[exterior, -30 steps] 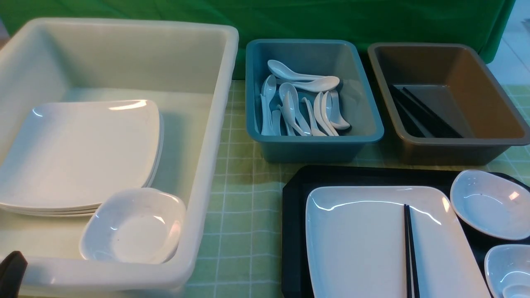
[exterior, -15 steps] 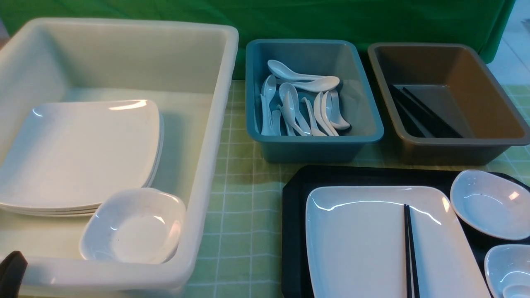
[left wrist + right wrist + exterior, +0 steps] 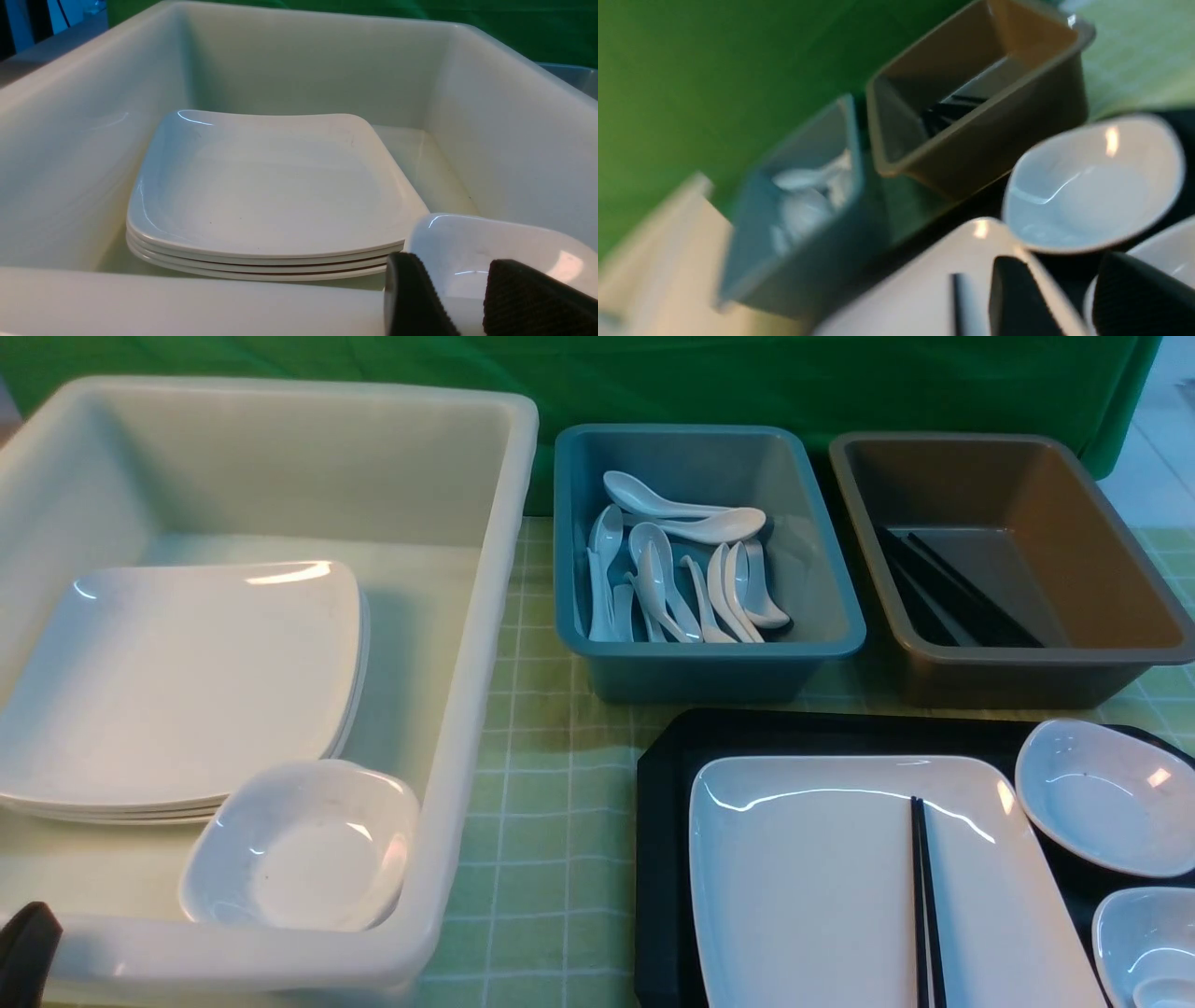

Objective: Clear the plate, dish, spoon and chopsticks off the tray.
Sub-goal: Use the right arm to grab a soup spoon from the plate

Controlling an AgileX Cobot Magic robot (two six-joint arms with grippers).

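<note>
Resting on black tray [image 3: 663, 859]: white plate [image 3: 803, 887], chopsticks [image 3: 924, 896] lying on it; left gripper [image 3: 451, 270], right gripper [image 3: 1062, 270] fingers parted, empty.

In the front view the tray [image 3: 658, 859], the plate [image 3: 803, 896] and the chopsticks [image 3: 924, 905] are cut off by the lower edge, and a small dish [image 3: 1144, 933] is clipped by the corner, so that what lies in it cannot be told. Of the left hand [image 3: 23, 952] only a dark sliver is shown there. The right wrist view is blurred throughout, and of the right hand [image 3: 1057, 270] only the finger ends are shown
</note>
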